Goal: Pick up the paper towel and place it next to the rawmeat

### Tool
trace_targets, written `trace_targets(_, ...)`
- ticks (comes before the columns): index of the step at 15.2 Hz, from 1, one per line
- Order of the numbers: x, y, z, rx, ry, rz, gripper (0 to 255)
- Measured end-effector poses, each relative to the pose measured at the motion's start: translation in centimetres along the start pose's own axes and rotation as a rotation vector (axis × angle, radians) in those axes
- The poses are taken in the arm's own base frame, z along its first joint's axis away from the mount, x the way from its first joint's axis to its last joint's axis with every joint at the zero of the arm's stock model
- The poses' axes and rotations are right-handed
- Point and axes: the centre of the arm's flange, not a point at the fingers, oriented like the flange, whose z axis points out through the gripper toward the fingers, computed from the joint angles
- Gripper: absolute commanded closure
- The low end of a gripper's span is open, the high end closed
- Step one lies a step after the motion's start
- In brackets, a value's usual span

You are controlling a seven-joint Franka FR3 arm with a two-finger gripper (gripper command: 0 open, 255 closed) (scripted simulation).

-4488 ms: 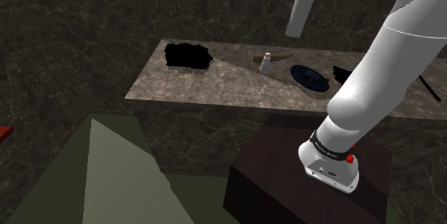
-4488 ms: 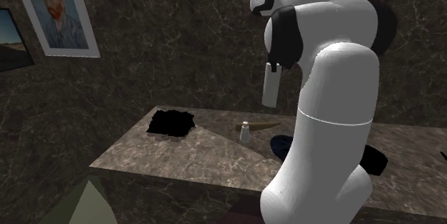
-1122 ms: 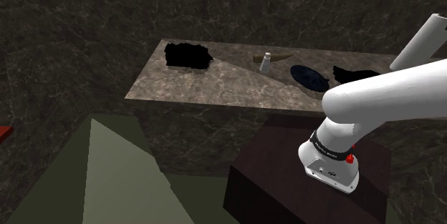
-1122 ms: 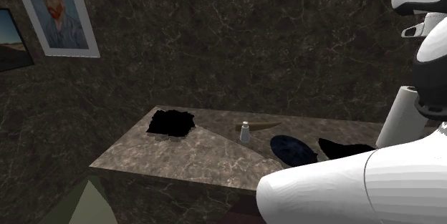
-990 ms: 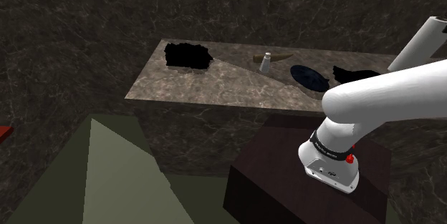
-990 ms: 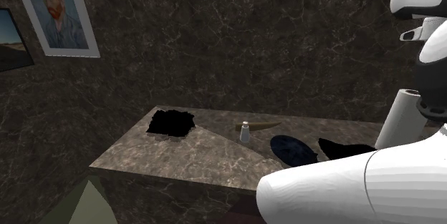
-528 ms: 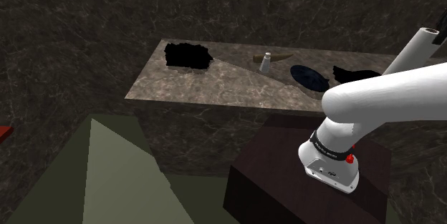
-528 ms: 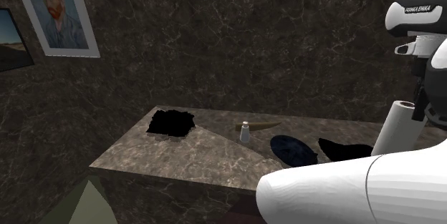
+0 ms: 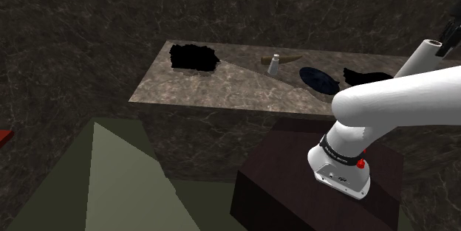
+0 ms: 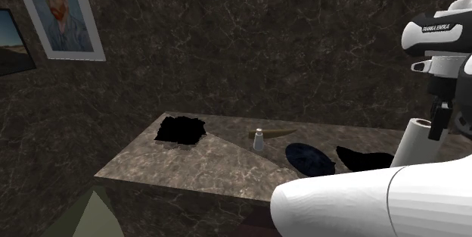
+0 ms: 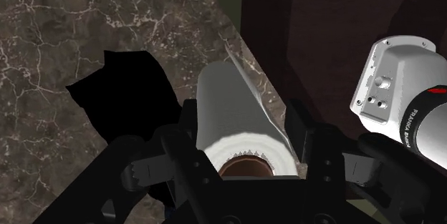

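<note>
Stone counter (image 9: 222, 88): shaker (image 9: 273, 63), dark plate (image 9: 319, 80); paper towel (image 11: 236, 108) in gripper above

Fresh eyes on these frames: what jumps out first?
The grey-white paper towel roll, clasped by the black gripper above the marble counter, beside a flat black shape. Next, the white arm across the second exterior view's lower right, and a framed portrait on the wall at its upper left.
</note>
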Motion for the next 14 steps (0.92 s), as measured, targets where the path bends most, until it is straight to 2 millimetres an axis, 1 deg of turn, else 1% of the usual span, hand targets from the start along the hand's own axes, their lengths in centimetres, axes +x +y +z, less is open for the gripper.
trace_targets(14, 0.9, 0.4, 7.5, 0.0, 0.0, 0.0, 255)
